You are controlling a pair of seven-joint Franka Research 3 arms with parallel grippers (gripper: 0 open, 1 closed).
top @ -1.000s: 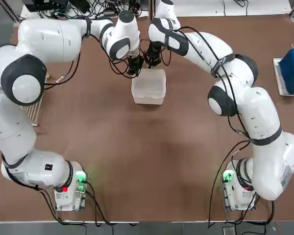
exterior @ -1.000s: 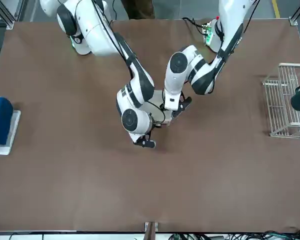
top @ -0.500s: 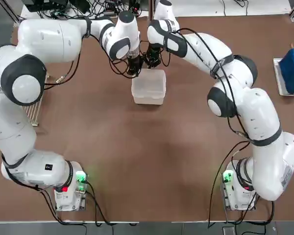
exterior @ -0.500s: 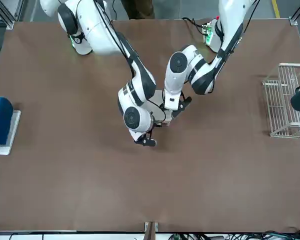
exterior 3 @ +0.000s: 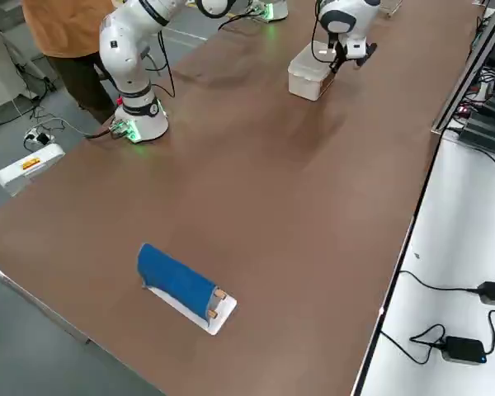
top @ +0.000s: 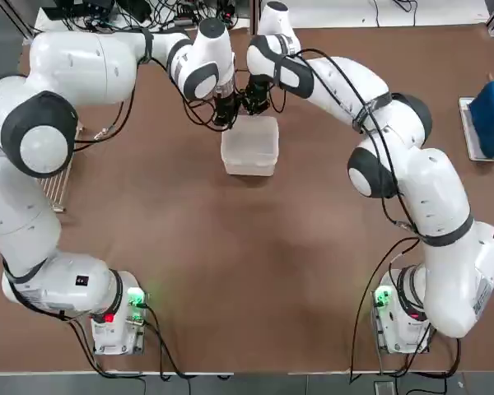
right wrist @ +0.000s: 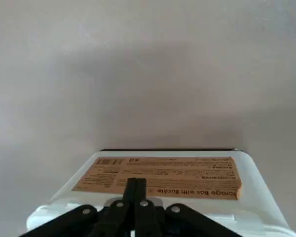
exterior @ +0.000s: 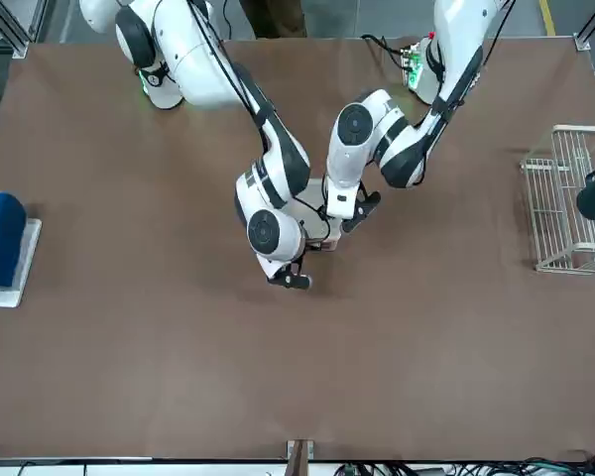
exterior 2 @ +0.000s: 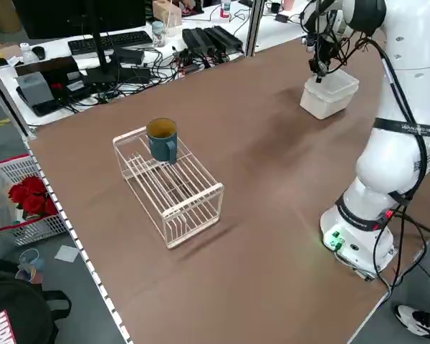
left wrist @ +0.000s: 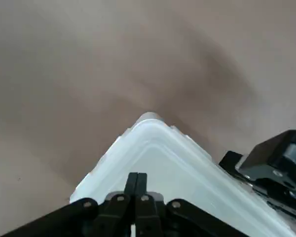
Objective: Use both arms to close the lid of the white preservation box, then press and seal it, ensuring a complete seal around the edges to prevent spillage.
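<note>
The white preservation box [top: 249, 146] stands at the far middle of the table with the lid [top: 253, 136] lying flat on it. Both grippers meet over its far edge. My left gripper [top: 225, 116] is shut, its tips down on the lid's far left corner [left wrist: 160, 155]. My right gripper [top: 254, 104] is shut too, its tips resting on the lid beside a brown label [right wrist: 163, 177]. In the left wrist view the right gripper's black body [left wrist: 272, 163] shows close by. From the front the arms hide most of the box.
A cream wire rack [exterior 2: 170, 185] with a blue mug [exterior 2: 162, 138] on it stands at the table's left side. A blue roll on a white tray [top: 487, 120] lies at the far right edge. Bare brown table [top: 255, 263] lies between box and bases.
The right arm's wrist has edged slightly toward the left gripper along the far edge. The box and the left gripper have stayed in place.
</note>
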